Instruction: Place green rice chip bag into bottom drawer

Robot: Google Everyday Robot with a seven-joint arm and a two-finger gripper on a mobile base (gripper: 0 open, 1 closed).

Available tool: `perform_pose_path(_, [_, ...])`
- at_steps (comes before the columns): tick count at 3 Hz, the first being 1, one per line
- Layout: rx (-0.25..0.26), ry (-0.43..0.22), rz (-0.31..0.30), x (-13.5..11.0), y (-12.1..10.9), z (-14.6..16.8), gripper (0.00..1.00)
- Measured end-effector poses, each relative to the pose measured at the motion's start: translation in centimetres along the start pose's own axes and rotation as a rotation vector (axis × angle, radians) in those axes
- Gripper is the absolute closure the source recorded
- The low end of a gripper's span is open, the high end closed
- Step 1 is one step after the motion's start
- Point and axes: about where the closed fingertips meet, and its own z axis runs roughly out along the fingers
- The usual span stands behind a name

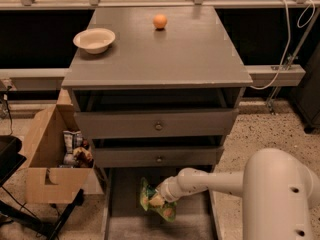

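Note:
The green rice chip bag (pixel 156 202) is a crinkly bright green pouch with tan chip pictures. It hangs low over the floor of the open bottom drawer (pixel 125 219), near the drawer's middle. My gripper (pixel 159 198) reaches in from the right on a white arm and is shut on the bag's upper part. The fingers are mostly hidden behind the bag. The two upper drawers with round knobs are closed above it.
A white bowl (pixel 94 39) and an orange ball (pixel 160 21) sit on the grey cabinet top (pixel 165 59). An open cardboard box (pixel 50 154) with snack packs stands left of the cabinet. A cable hangs at the right.

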Motion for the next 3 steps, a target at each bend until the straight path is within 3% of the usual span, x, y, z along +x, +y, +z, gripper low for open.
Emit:
perform_pose_path(1, [0.052, -0.017, -0.003, -0.68, -0.89, 0.97, 0.84])
perform_pose_path(2, [0.047, -0.015, -0.003, -0.63, -0.65, 1.19, 0.53])
perform_pose_path(3, [0.044, -0.015, -0.003, -0.64, -0.53, 1.31, 0.29])
